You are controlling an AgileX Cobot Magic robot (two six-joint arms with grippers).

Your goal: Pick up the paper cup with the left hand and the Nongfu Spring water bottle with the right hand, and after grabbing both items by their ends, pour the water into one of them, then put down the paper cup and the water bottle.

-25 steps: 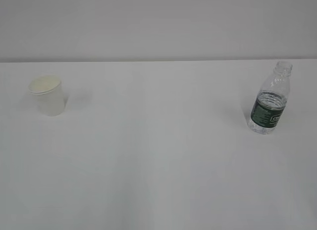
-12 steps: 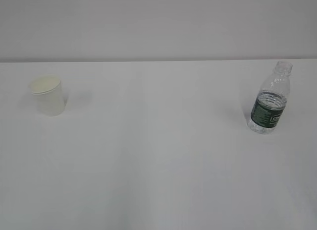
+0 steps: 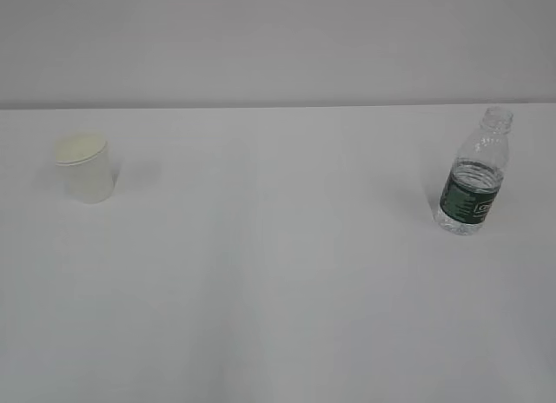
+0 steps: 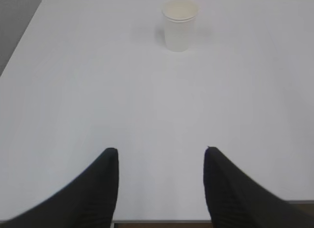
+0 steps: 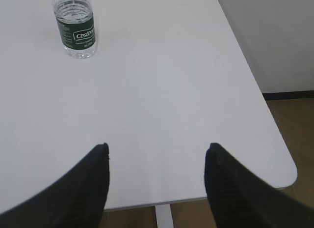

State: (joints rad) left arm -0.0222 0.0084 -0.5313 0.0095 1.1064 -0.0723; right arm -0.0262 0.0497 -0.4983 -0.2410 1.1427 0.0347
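**Cup and bottle standing untouched**

The paper cup [image 3: 85, 168] is standing upright far left of the water bottle [image 3: 473, 174] on the white table [image 3: 278, 273]. The left hand [image 4: 159, 188] is hovering spread, empty, short of the cup. The right hand [image 5: 157, 186] is hovering spread, empty, short of the bottle.

Left gripper [image 4: 161, 188]: two black fingers [image 4: 100, 188] at the bottom of the left wrist view, standing apart with nothing between them; it hangs over the near edge of the table [image 4: 73, 100], well short of the paper cup [image 4: 180, 24].
Right gripper [image 5: 157, 188]: black fingers [image 5: 91, 186] likewise spread and empty, above the table's near edge, far back from the bottle [image 5: 74, 27].
Arms: neither shows in the exterior view.
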